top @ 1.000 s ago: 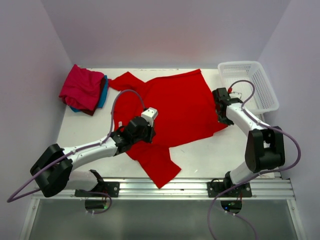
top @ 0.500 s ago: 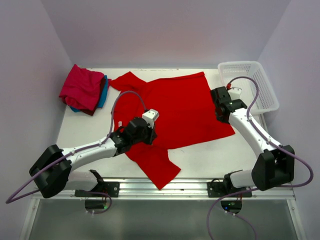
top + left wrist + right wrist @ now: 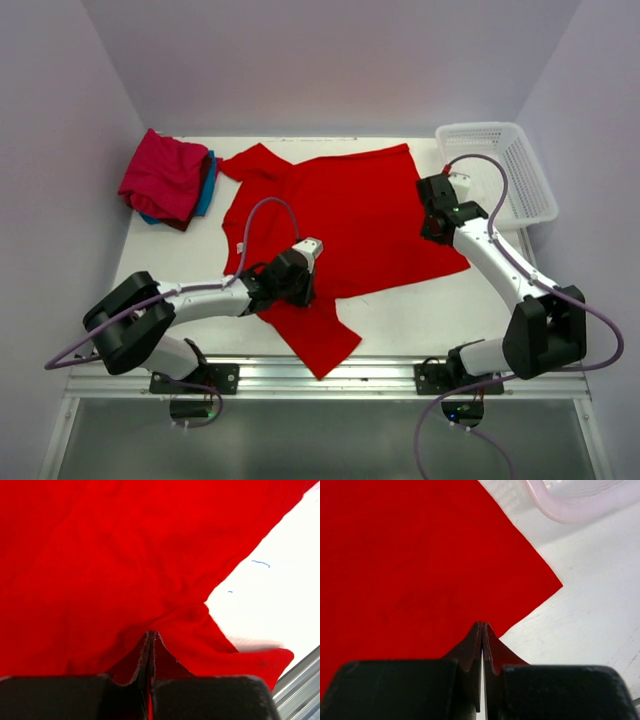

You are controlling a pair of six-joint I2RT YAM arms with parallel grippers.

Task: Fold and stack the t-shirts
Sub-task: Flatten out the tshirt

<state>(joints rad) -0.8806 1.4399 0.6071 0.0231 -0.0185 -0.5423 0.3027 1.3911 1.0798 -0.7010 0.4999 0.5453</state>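
The large bright red t-shirt (image 3: 360, 210) lies spread across the middle of the table, one sleeve trailing toward the near edge. My left gripper (image 3: 300, 288) sits low on the shirt's near left part, shut and empty, its tips on the red t-shirt (image 3: 100, 555). My right gripper (image 3: 432, 190) is shut, its tips well above the shirt's right hem. There the red t-shirt (image 3: 395, 555) lies flat with a straight edge. A crimson-pink t-shirt (image 3: 160, 175) lies folded on a teal-blue t-shirt (image 3: 206, 188) at the far left.
A white mesh basket (image 3: 530, 180) stands at the far right corner, and its rim (image 3: 570, 510) shows just ahead of my right gripper. Bare white table (image 3: 420, 310) runs along the near right, up to a metal rail at the front edge.
My left gripper has come down onto the red cloth with nothing in it. The shirt's right near corner now lies flat and further out, and my right gripper has risen a little.
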